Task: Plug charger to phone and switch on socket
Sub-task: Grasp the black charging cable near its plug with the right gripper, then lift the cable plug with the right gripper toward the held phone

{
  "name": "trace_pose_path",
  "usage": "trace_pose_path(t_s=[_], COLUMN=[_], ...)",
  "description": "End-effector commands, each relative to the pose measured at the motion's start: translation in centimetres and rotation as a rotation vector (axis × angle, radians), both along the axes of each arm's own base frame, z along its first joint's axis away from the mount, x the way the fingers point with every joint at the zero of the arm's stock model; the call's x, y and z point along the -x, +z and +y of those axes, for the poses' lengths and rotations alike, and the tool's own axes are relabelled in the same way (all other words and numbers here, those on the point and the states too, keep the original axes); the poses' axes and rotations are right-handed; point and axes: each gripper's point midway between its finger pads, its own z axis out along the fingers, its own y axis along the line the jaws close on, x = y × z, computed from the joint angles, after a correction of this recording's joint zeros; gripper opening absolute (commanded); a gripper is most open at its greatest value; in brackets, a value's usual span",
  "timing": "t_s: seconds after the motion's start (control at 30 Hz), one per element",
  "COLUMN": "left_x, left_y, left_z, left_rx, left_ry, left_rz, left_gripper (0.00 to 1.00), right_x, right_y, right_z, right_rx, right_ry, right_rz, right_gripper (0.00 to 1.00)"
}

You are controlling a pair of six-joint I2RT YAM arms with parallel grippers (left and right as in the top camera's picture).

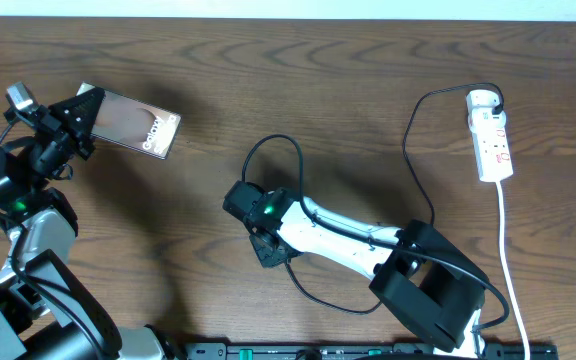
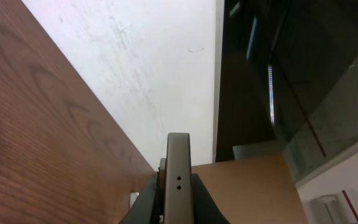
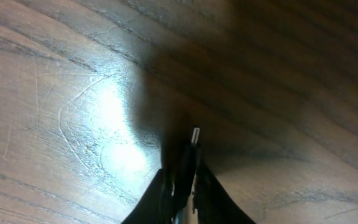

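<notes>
My left gripper (image 1: 80, 112) is shut on the left end of the phone (image 1: 140, 122), a dark slab with "Galaxy" lettering held above the table at the far left. In the left wrist view the phone's thin edge (image 2: 178, 180) stands upright between the fingers (image 2: 178, 208). My right gripper (image 1: 243, 200) is closing on the charger plug tip (image 3: 194, 137) at mid table; its small metal tip points past the fingers (image 3: 184, 186). The black charger cable (image 1: 413, 130) loops across the table to the white socket strip (image 1: 492, 140) at the far right.
The socket's white cord (image 1: 508, 260) runs down the right side toward the front edge. A loop of black cable (image 1: 328, 300) lies under the right arm. A white wall and dark glass show beyond the table in the left wrist view.
</notes>
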Motion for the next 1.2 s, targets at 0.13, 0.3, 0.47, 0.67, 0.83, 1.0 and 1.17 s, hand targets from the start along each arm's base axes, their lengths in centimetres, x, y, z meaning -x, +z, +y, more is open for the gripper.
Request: trace_pose_path(t_s=[0.13,0.3,0.47,0.67,0.83,1.0,1.17], left_x=[0.2,0.2,0.2,0.3,0.3,0.3,0.3], left_y=[1.2,1.2,1.2,1.2,1.1,1.1,1.1], left_z=[-0.3,-0.3,-0.3,-0.4,-0.5,-0.5,-0.5], left_rx=[-0.036,-0.036,-0.037,-0.043,-0.043,-0.043,-0.043], left_ry=[-0.014,-0.017,-0.017,-0.022,-0.027,-0.027,-0.027], left_rz=[-0.040,-0.040,-0.040,-0.043,-0.041,-0.041,-0.041], left_gripper=[0.07,0.07,0.07,0.07,0.07,0.07,0.07], right_x=[-0.4,-0.4,-0.4,-0.4,-0.6,-1.8,-3.7], right_y=[0.1,0.1,0.1,0.3,1.0,2.8,6.3], right_z=[0.3,0.3,0.3,0.3,0.6,1.5,1.7], right_rx=[-0.006,-0.004,-0.005,-0.001,-0.003,-0.030,-0.042], right_ry=[0.005,0.006,0.006,0.006,0.019,0.051,0.090], right_rz=[-0.005,-0.005,-0.004,0.001,-0.001,-0.023,-0.034], right_gripper=[0.07,0.06,0.01,0.01,0.01,0.01,0.01])
